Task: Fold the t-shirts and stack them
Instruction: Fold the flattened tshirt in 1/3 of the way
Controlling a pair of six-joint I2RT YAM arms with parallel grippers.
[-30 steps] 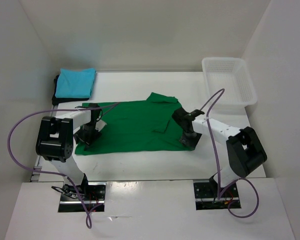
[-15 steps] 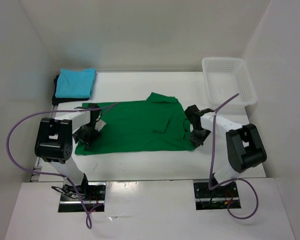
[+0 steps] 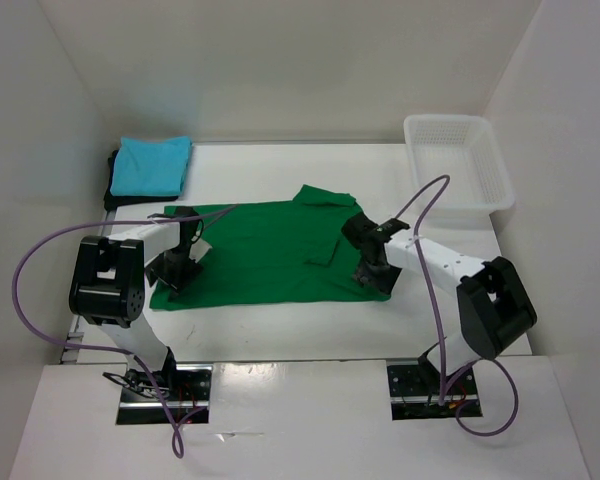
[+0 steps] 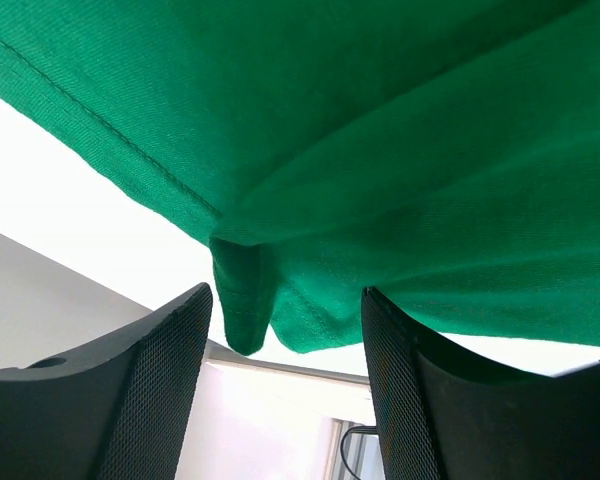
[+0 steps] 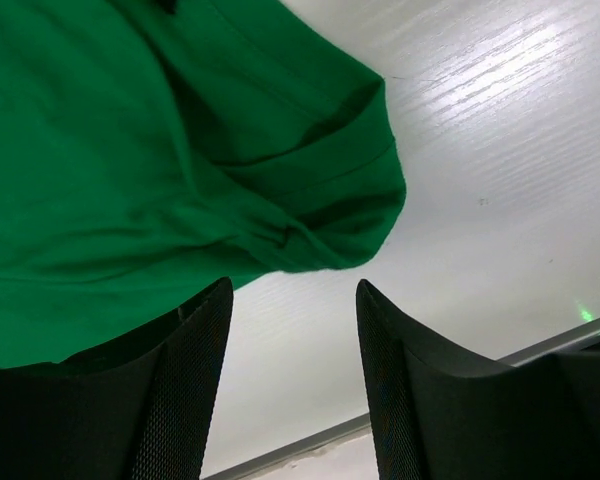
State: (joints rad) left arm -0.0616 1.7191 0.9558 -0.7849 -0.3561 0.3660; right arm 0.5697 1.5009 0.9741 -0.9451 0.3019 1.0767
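A bright green t-shirt (image 3: pixel 270 255) lies spread flat on the white table. My left gripper (image 3: pixel 172 272) is at its left hem, jaws open; in the left wrist view a bunched corner of the green cloth (image 4: pixel 380 150) hangs between the parted fingers (image 4: pixel 285 325), not clamped. My right gripper (image 3: pixel 373 275) is at the shirt's right edge, open (image 5: pixel 292 295), with bare table between its fingers and a rumpled fold of the green shirt (image 5: pixel 100 150) just ahead. A folded turquoise t-shirt (image 3: pixel 152 165) rests on a black t-shirt (image 3: pixel 113 187) at the back left.
A white mesh basket (image 3: pixel 470 208) stands at the back right corner. White walls close in the table on the left, back and right. The table's near edge (image 5: pixel 400 415) runs along the bottom of the right wrist view.
My right arm moved a little to the right, then came back at the shirt's right edge. The left gripper stayed at the left hem and its jaws widened slightly.
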